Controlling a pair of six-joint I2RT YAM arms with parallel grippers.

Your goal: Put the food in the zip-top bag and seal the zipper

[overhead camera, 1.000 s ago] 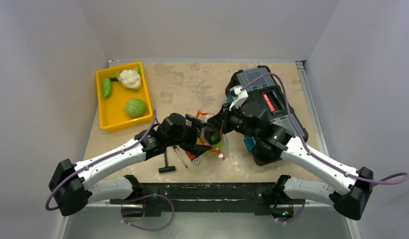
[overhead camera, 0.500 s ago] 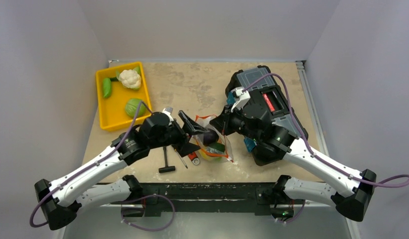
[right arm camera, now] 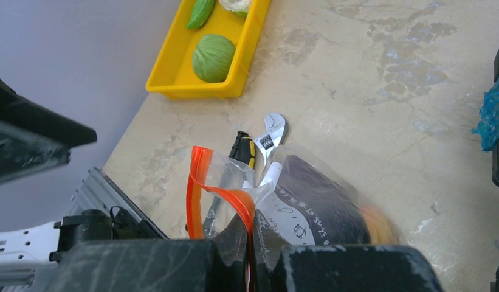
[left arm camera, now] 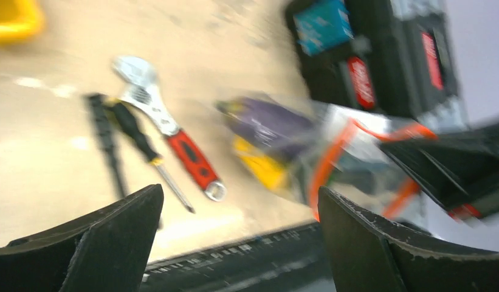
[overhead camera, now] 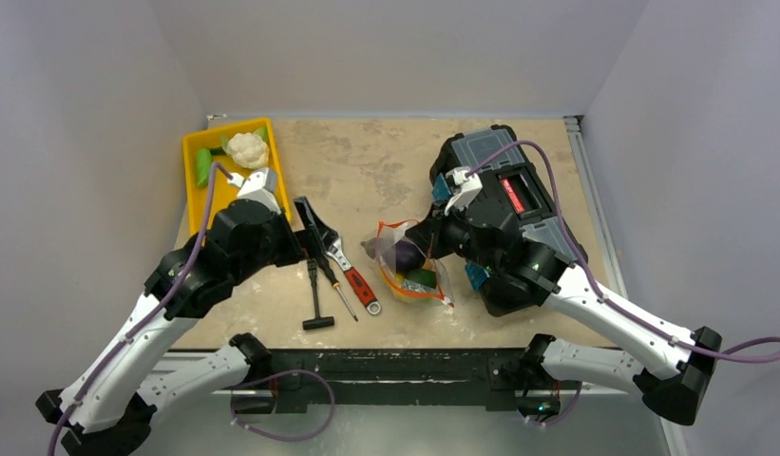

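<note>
Top external, one zip-top bag point(overhead camera: 414, 275), one eggplant point(overhead camera: 405, 255), one wrench point(overhead camera: 352, 277)

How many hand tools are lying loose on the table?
3: a red-handled wrench, a screwdriver just left of it, and a black T-handle key left of that, all between the yellow tray and the bag. Others may be hidden.

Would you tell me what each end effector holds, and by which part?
The right end effector pinches the zip-top bag at its red-orange zipper; the left end effector holds nothing.
</note>
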